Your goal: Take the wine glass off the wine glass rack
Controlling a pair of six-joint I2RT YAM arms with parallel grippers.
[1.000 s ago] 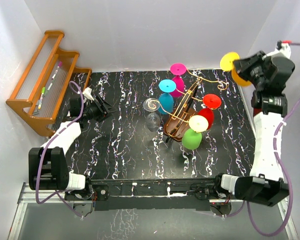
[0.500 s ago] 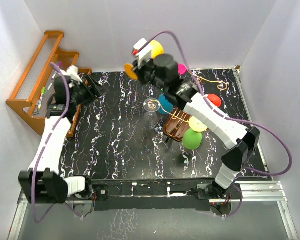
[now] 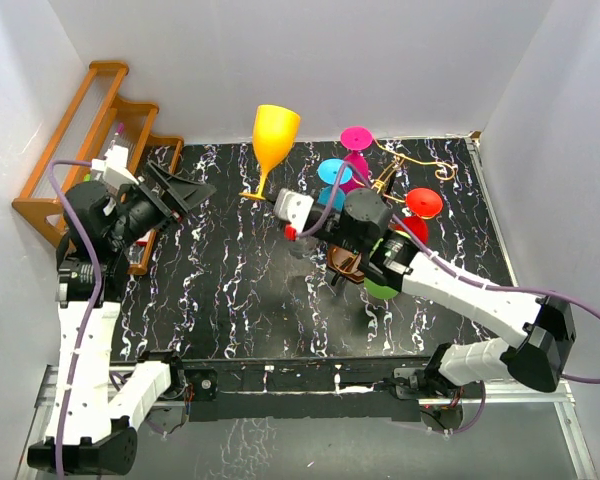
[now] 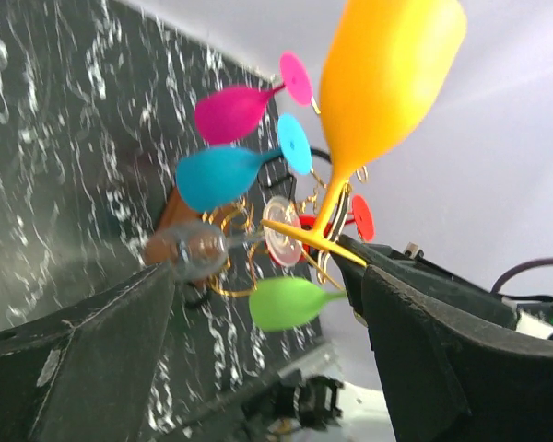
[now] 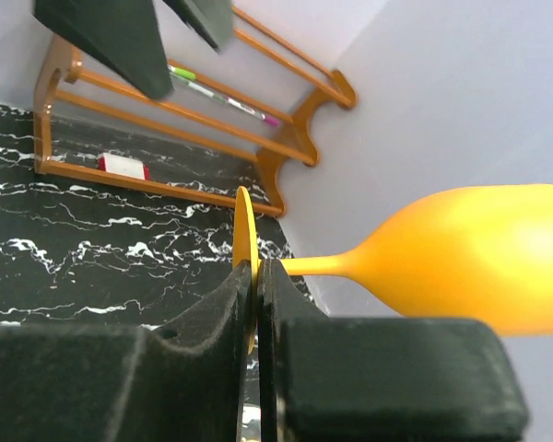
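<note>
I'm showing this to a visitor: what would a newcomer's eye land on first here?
The yellow wine glass, raised over the table's middle, its foot pinched in the shut right end effector. Right of it stands the wine glass rack, hung with pink, blue, red and green glasses. The left end effector gapes open toward the glass.

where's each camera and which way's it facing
Top external: above, behind both arms, which show, looking down at the black marbled table.
Left wrist: on its arm, facing the violin-shaped brown wooden rack through the open left gripper.
Right wrist: on its arm, facing the orange-brown wooden stepped shelf past the right gripper pinching the opaque yellow wine glass.
Shared: that glass, in all three.
</note>
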